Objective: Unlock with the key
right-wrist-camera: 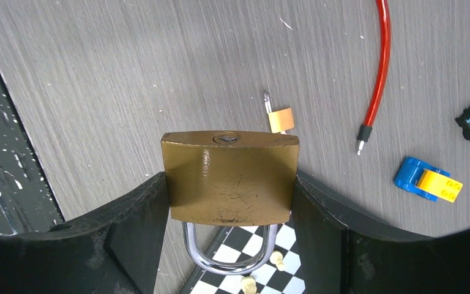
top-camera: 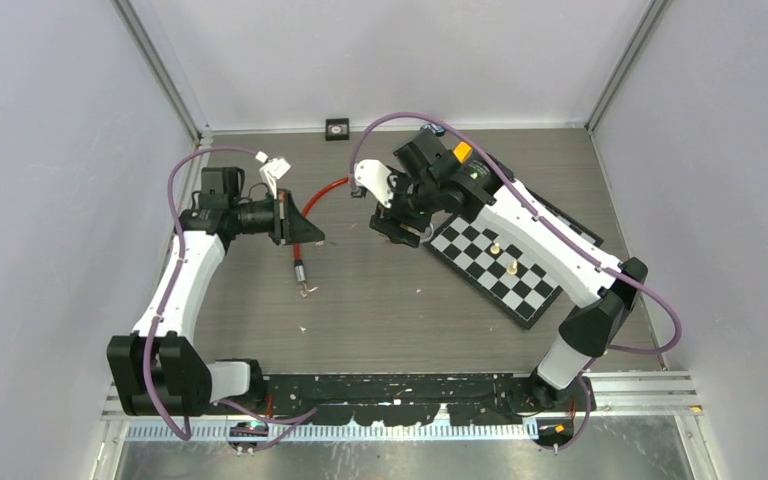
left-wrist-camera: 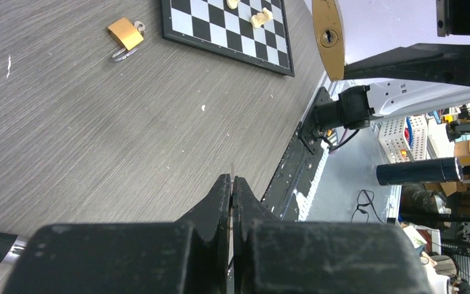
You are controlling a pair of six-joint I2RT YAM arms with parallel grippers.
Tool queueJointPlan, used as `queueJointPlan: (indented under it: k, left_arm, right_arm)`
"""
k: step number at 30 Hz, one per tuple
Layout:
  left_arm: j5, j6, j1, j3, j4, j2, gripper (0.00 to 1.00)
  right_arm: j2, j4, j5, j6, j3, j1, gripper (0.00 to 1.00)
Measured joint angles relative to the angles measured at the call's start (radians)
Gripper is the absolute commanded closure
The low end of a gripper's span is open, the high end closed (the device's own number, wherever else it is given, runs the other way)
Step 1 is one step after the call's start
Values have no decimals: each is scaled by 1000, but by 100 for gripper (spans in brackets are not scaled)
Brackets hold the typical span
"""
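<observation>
Now, right tool [right-wrist-camera: 231, 187] clamps the padlock [right-wrist-camera: 229, 165], its keyhole [left-wrist-camera: 327, 38] up ahead of the left tool [left-wrist-camera: 232, 187]. That one's pinched shut on the thin key [left-wrist-camera: 233, 168]; align squarely, insert gently.

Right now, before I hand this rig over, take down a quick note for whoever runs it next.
Left gripper: jaws shut; a thin sliver shows at the tips, maybe the key, unconfirmed.
Right gripper: jaws clamped on the large brass padlock, held above the table, keyhole facing outward, shackle looks closed.
A small padlock lies on the table near the chessboard.
Done: padlock picked up. Left: insert key, turn, open shackle.
</observation>
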Motion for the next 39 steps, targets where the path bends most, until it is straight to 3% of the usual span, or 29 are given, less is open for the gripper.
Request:
queueJointPlan:
  k: [8, 20, 30, 39]
  left_arm:
    - [-19, -32, 0, 8, -20, -42, 100]
    - [22, -126, 0, 117, -161, -113, 100]
    - [19, -108, 0, 182, -383, -165, 100]
    - [16, -95, 0, 218, -436, -203, 100]
  right_arm:
    - [19, -6, -34, 10, 39, 52, 99]
    - [19, 84, 77, -36, 37, 308, 99]
    - [14, 143, 156, -51, 22, 331, 99]
    - [2, 166, 208, -48, -40, 333, 99]
